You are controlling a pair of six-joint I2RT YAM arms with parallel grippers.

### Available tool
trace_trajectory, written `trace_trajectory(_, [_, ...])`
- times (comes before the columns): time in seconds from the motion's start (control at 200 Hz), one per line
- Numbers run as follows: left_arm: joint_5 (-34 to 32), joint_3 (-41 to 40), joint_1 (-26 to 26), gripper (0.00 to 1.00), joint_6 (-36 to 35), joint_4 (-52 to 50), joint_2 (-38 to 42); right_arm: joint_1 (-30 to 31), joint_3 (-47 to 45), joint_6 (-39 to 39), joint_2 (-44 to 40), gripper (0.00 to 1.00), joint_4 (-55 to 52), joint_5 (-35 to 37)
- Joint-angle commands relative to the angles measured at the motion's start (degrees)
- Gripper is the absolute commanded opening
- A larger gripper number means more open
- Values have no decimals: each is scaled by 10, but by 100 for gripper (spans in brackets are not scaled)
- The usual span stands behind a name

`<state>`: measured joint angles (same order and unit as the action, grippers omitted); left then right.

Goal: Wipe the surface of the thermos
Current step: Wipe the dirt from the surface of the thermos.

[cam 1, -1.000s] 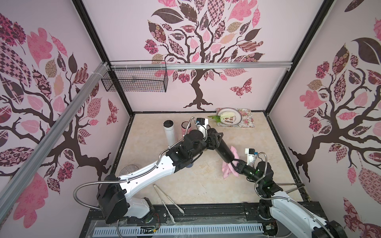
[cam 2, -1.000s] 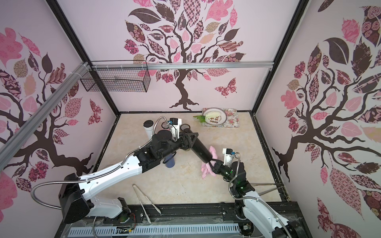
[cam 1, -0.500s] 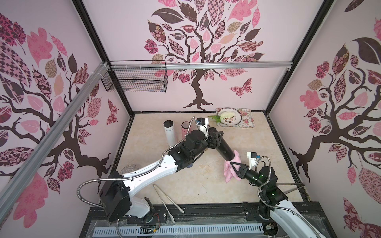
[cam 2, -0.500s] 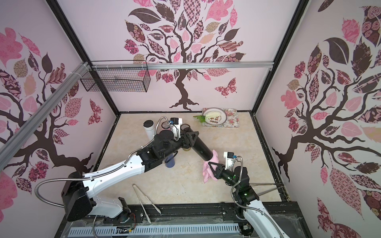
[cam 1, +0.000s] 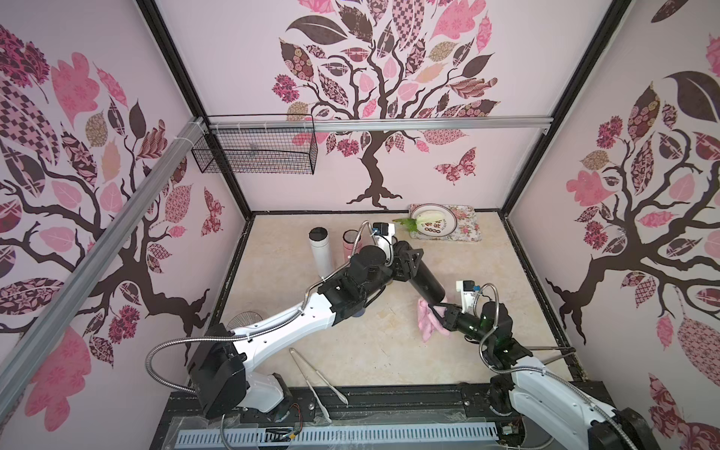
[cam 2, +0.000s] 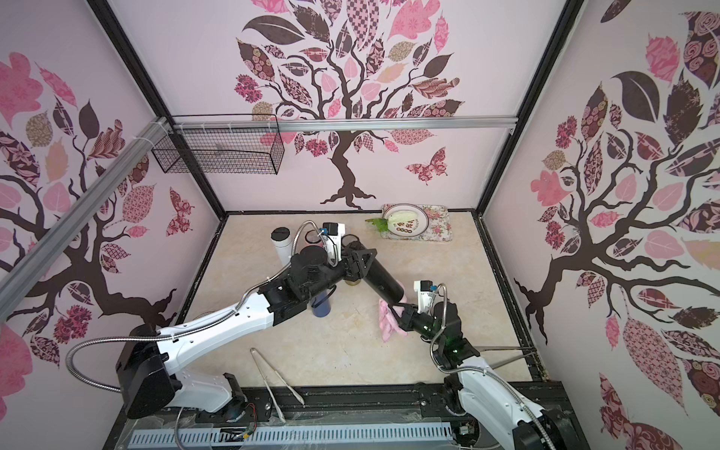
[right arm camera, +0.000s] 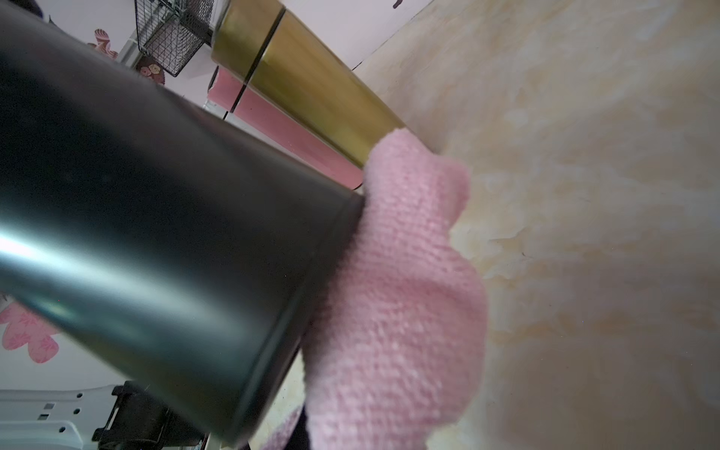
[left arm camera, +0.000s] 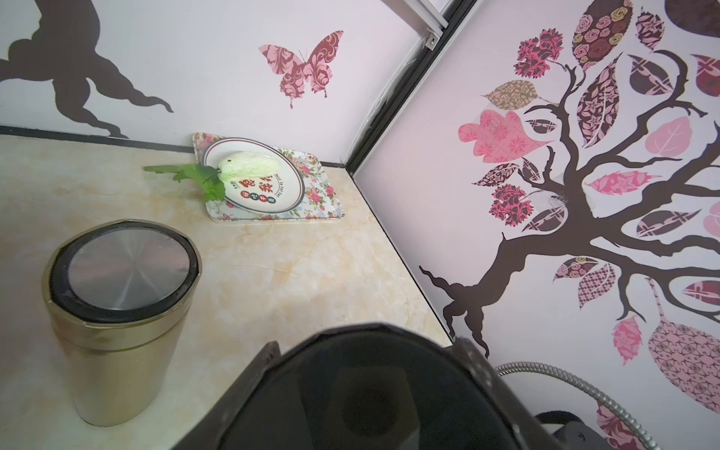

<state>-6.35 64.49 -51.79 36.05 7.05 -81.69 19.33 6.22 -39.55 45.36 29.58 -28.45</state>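
step: wipe under way, judged | black thermos (cam 1: 425, 278) tilted above table (cam 1: 370, 350) centre, left tool (cam 1: 409, 261) clamped on one end | right tool (cam 1: 440, 313) pinched on pink cloth (cam 1: 426, 323) touching thermos's free end | next: slide cloth along barrel, keeping pressure

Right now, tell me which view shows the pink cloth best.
The right wrist view: the pink cloth sits close up against the black thermos. Both top views show it small; the left wrist view misses it.

A staged robot test booth: tree-decal walls (cam 1: 374, 167), black frame posts (cam 1: 524, 171), an aluminium rail (cam 1: 389, 125), marble-look tabletop (cam 1: 389, 343)
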Motion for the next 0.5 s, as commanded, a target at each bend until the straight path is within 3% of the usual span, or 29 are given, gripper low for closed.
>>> trace_trajectory(0.0, [-2,-4,1,0,-3,44,-1,9,10,26,-42,0,18,-23])
trace_trajectory(0.26, [27,4,0,0,-17,9,-22,6,6,70,-225,0,-143,63])
trace_trajectory(0.395, [33,-10,0,0,-10,8,-21,5,11,62,-216,0,-127,67])
trace_trajectory(0.495, [40,-18,0,0,-4,18,-15,5,-6,36,-180,0,-55,52])
